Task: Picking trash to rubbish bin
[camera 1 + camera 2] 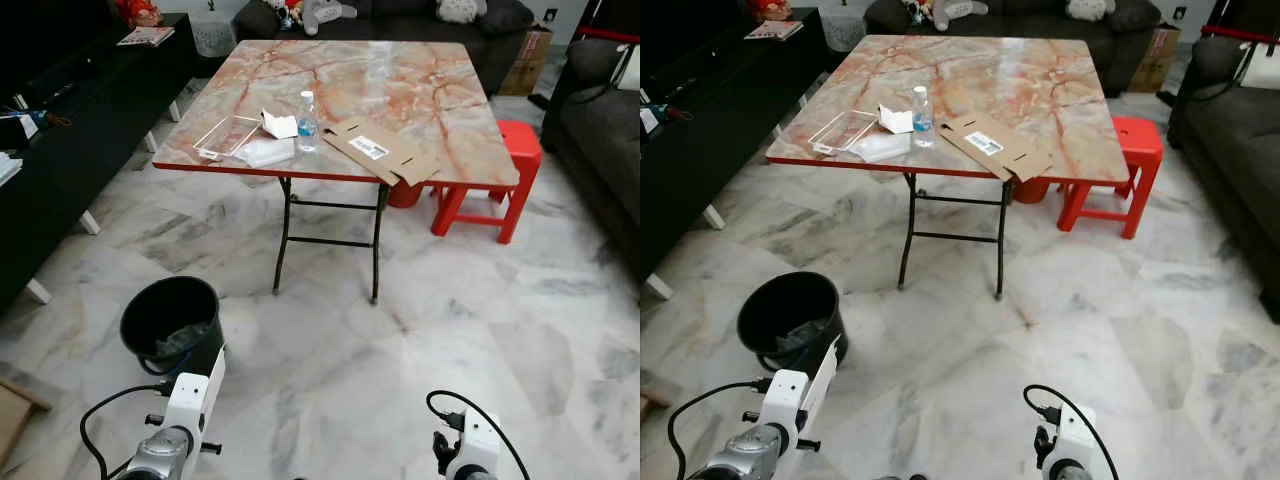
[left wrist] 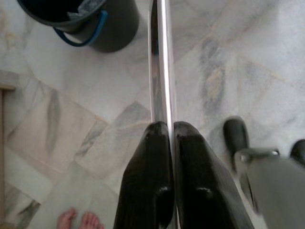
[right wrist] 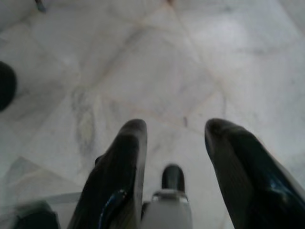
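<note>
**STATUS: TRASH IN LEFT GRIPPER, TABLE NOT YET CLEARED**

Setting: a living room with a pale marble floor. A folding table with a marble-pattern top stands ahead of the robot. A black rubbish bin sits on the floor to the robot's front left, well apart from the table.

Progress, as judged:
- The bin holds a liner, and some crumpled material shows inside it.
- Left on the table, near its front edge: a clear plastic tray, a crumpled white paper, a water bottle standing upright and a flattened cardboard piece. Most of the task appears to remain.

Grippers:
- The left gripper has its fingers pressed together on a thin glossy strip, seen edge-on. It reads as shiny or clear, and its material cannot be determined. The bin lies near the strip's far end, off to one side.
- The right gripper hangs over bare floor with its fingers spread and empty.

Note: a person's bare toes are on the floor close to the left arm.
</note>
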Controlling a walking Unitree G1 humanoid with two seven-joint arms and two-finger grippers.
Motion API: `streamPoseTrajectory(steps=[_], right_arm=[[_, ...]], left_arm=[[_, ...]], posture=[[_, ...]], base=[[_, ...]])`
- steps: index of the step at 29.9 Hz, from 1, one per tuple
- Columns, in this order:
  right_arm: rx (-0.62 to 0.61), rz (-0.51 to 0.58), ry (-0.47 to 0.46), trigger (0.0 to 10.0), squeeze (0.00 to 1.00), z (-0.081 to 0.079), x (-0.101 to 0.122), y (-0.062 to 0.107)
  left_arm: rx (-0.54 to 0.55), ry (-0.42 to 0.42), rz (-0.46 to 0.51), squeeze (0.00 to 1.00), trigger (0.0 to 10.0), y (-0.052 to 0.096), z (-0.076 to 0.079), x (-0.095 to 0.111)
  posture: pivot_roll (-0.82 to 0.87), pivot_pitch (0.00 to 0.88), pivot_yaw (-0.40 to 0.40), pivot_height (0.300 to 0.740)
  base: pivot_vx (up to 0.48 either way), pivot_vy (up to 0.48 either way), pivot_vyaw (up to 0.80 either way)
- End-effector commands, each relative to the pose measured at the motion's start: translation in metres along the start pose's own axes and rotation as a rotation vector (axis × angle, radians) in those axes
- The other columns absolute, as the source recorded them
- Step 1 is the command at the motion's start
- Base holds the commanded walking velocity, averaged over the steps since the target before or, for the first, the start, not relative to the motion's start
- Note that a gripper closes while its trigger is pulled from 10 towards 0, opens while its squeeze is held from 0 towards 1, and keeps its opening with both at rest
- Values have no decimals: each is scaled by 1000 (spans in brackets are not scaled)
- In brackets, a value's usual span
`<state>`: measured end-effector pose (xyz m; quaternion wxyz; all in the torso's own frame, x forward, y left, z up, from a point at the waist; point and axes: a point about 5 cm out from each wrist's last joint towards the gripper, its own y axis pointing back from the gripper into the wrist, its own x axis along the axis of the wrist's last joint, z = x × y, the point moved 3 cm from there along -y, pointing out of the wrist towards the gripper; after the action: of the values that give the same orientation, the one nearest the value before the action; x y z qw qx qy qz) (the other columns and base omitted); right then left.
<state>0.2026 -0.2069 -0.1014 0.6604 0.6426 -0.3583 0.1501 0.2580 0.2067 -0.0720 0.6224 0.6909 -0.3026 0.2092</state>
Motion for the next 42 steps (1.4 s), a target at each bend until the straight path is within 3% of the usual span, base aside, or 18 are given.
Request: streamPoseTrajectory(steps=[1,18,25,31,35,42], right_arm=[[8,12,1,10000,0,-5,3,-1],[6,44,0,10000,0,-1,14,-3],[28,40,42,10000,0,-5,14,-3],[35,47,30,10000,0,-7,14,-3],[15,57,-32,10000,0,-5,15,-3],[19,42,-17,10000,0,-5,11,-2]], left_arm=[[20,-7,-13,0,10000,1,-8,-3],[16,2,16,0,10000,-1,-2,6],[19,6,16,0,10000,-1,-3,6],[20,-2,3,0,10000,0,-3,3],[20,-6,0,0,10000,0,-4,3],[24,-5,2,0,10000,0,-5,3]], posture=[[155,98,48,740],[145,90,42,740],[153,93,38,740],[150,90,44,740],[146,89,47,740],[154,86,44,740]], base=[[0,431,0],[0,51,0],[339,0,0],[363,0,441],[364,0,0],[370,0,0]])
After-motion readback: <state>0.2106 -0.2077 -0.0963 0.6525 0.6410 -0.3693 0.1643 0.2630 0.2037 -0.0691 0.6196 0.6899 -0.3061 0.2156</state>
